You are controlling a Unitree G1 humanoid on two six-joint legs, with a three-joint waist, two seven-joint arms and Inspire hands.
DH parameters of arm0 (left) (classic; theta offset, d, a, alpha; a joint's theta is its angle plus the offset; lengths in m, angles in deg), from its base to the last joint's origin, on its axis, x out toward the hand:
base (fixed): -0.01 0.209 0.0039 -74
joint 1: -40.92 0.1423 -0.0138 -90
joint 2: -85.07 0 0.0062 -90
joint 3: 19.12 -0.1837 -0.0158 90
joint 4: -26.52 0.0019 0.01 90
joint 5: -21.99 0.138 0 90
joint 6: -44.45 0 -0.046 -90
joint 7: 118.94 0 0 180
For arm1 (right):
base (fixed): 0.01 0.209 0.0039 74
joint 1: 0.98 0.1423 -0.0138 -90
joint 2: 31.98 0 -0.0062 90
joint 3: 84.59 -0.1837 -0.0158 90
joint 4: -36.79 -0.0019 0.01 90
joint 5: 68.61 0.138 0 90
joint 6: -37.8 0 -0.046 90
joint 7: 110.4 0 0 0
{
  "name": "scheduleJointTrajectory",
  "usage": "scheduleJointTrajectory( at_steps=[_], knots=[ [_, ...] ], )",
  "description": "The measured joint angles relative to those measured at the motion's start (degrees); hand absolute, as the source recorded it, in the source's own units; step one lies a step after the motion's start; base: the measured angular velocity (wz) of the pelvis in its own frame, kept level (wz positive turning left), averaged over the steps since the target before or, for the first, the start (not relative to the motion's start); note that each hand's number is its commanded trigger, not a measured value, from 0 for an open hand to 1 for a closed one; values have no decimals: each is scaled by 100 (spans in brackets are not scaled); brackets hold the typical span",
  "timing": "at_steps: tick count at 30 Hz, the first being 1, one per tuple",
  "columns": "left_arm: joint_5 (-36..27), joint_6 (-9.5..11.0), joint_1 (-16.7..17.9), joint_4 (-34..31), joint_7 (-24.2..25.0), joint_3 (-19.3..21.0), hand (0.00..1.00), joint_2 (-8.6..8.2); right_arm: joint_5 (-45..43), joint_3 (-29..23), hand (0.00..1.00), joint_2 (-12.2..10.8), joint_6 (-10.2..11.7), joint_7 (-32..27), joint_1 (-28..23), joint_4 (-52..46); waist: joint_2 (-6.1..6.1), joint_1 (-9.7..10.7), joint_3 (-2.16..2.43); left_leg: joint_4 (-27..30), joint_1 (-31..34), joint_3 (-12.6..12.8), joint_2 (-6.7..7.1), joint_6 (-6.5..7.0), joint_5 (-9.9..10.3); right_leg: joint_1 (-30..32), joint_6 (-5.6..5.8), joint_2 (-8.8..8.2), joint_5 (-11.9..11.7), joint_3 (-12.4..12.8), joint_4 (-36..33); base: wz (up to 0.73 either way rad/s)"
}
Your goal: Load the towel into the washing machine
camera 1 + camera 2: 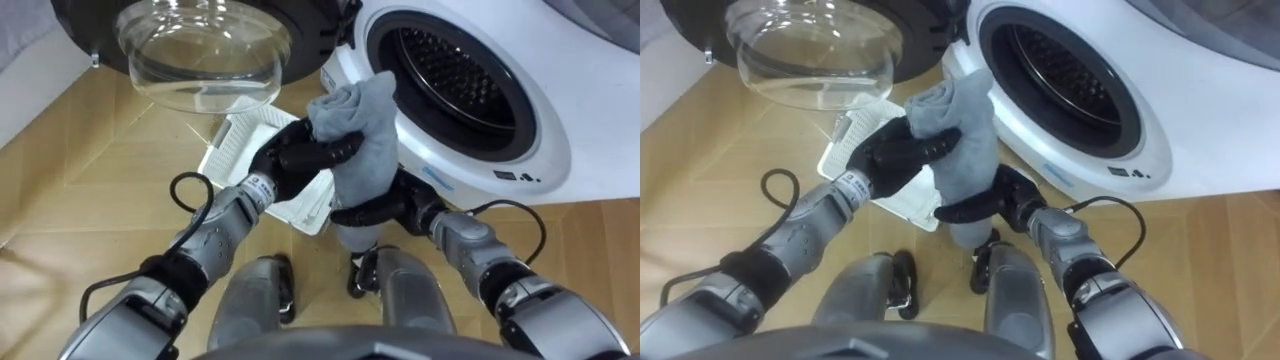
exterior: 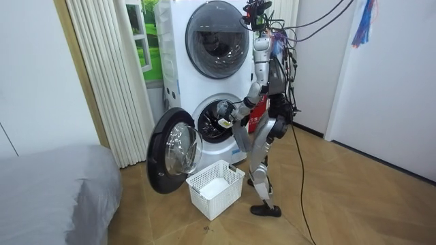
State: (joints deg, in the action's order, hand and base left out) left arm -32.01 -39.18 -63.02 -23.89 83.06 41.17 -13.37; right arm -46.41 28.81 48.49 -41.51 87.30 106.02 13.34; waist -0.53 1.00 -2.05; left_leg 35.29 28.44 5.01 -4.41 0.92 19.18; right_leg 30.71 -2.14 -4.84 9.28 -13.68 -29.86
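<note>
— Status?
— My right hand (image 1: 375, 212) open, my left hand clenched on the towel (image 1: 355, 125), bunched just outside the washing machine (image 1: 545, 150), over the basket (image 1: 235, 140).
— Next?
— I'd clear the rim (image 1: 445, 150), push deep, then let go.

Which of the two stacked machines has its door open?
The lower machine: its round door is swung out to the room view's left, while the upper machine has its door shut.
</note>
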Motion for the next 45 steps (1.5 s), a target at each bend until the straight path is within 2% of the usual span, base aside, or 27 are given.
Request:
scheduleJointTrajectory(
  at_steps=[10,11,12,13,20,25,29,30,34,36,38,42,45],
  knots=[
    [-54,-54,-20,-90,2,155,100,-30,-31,-3,100,-64,-30,-1,-17,0,-62,9,3,-81,-19,-90,1,-17,-17,-71,-1,5,-34,-75,123,3],
    [-55,-63,-20,-102,2,151,82,-32,-30,-1,100,-61,-32,-2,-17,-2,-62,8,3,-92,-19,-90,5,-17,-17,-68,0,5,-33,-76,125,0],
    [-56,-66,-20,-107,1,152,4,-37,-30,-3,100,-60,-32,-6,-17,-2,-63,8,3,-101,-21,-85,6,-17,-17,-66,0,10,-33,-76,128,0],
    [-56,-68,-20,-115,1,154,0,-37,-30,-3,100,-58,-33,-5,-17,-2,-63,8,2,-105,-20,-84,6,-17,-17,-65,0,12,-33,-77,130,0],
    [-56,-105,1,-148,2,166,0,-30,-37,-98,100,-10,-95,-159,-88,12,-101,-11,-15,-295,-107,-80,23,-28,-90,-95,4,-12,-35,-67,176,0],
    [-55,-112,79,-135,21,288,0,-32,72,-231,100,94,-318,-397,-202,79,-137,-257,-26,-373,-118,-59,25,-66,-138,-84,-6,-10,-39,-73,212,0],
    [52,-107,352,-109,-69,721,0,-28,328,-425,100,189,-597,-525,-243,240,-233,-518,-80,-411,-107,-58,47,-82,-157,-57,-26,-19,-32,-80,202,0],
    [230,-103,441,-21,-167,885,0,-17,476,-486,100,233,-671,-549,-257,263,-248,-603,-84,-457,-109,-56,83,-80,-189,-29,-36,-52,-18,-77,182,5],
    [921,-107,775,90,-532,1239,0,114,953,-778,100,380,-756,-547,-215,373,-258,-736,-80,-539,12,-75,192,-54,-308,155,-35,-187,20,-127,100,16],
    [1365,-185,930,149,-795,1383,0,189,1513,-916,100,459,-862,-550,-163,522,-295,-813,-75,-519,138,-129,218,-40,-354,205,-36,-236,18,-230,109,25],
    [1458,-254,1035,166,-953,1485,0,222,1877,-991,100,488,-966,-542,-114,629,-297,-872,-73,-495,191,-141,223,-33,-362,222,-35,-256,18,-272,103,17],
    [1476,-395,1033,188,-1168,1613,0,147,2509,-1378,100,552,-1177,-494,129,1010,-302,-924,-73,-545,238,-207,349,12,-430,287,10,-395,63,-330,-10,18],
    [1540,-433,1043,208,-1191,1618,0,148,2794,-1471,100,642,-1204,-433,234,1157,-302,-925,-72,-571,227,-222,409,38,-445,288,33,-434,75,-341,-53,7]
  ],
)
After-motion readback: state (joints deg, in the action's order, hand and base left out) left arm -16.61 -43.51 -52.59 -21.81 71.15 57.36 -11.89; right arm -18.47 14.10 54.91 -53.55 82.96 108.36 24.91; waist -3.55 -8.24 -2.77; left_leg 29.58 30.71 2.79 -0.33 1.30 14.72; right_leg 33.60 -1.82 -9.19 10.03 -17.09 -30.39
